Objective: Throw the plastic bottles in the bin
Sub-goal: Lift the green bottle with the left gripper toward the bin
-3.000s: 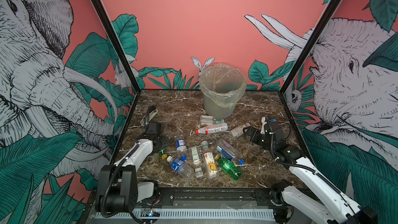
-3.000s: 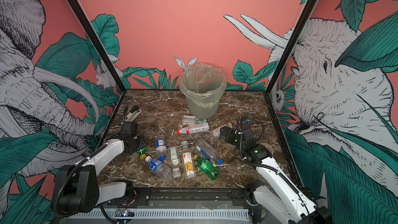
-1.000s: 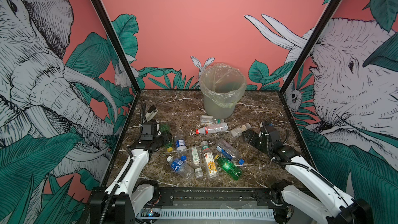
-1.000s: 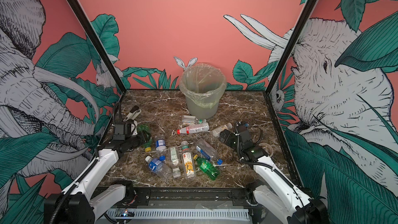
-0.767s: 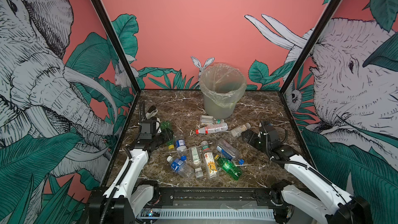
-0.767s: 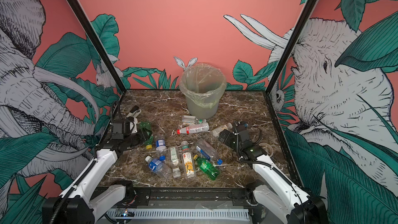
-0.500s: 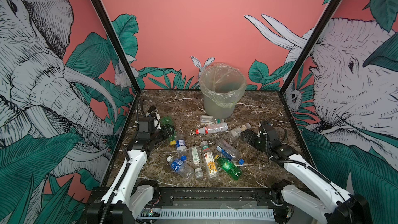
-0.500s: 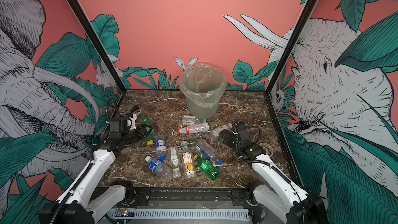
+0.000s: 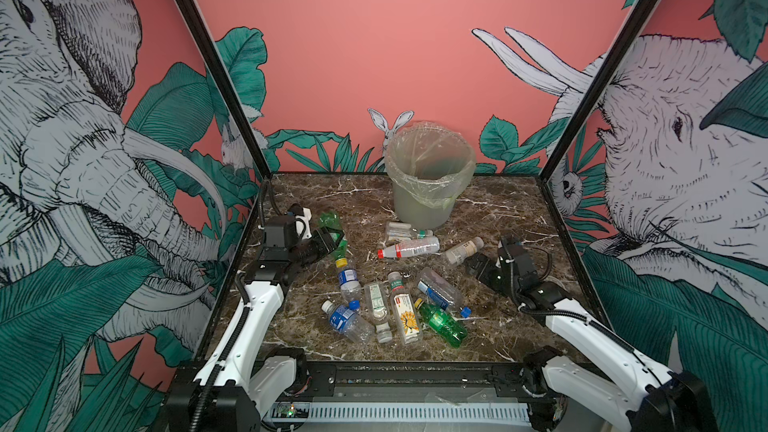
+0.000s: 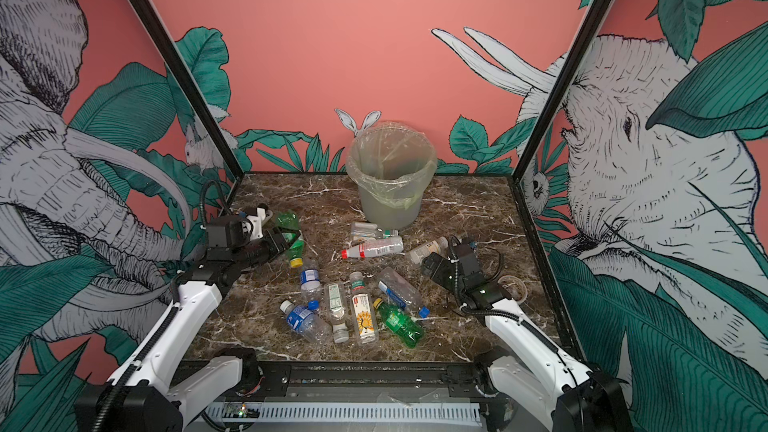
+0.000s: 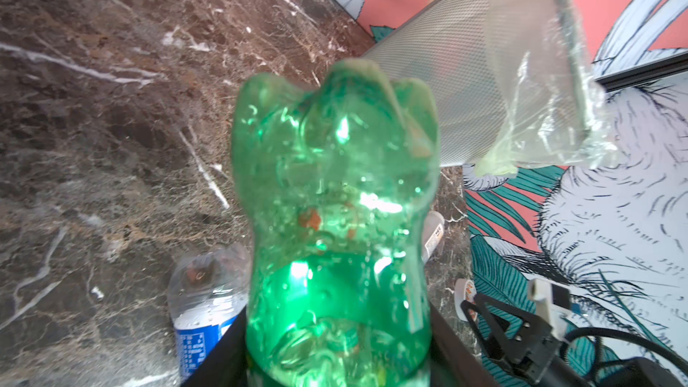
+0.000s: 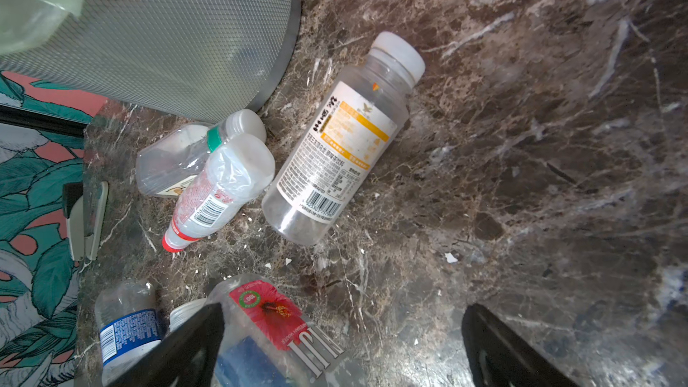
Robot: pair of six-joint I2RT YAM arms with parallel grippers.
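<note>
L gripper (image 9: 331, 239): jaws clamped on green bottle (image 9: 329, 220), held off table (image 9: 498, 209), left side, well short of bin (image 9: 419, 205) at back centre. R gripper (image 9: 478, 261): jaws wide, empty, just beside white-cap bottle (image 9: 463, 249). Other bottles (image 9: 376, 305) lie mid-table. Risk: thin bottle squashes, slips from grip; let go too early → hits bin rim, bounces back onto table.

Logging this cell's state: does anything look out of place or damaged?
Two things are odd among the plastic bottles: a translucent tape roll on the table by the right arm, and a stapler at its left edge.
</note>
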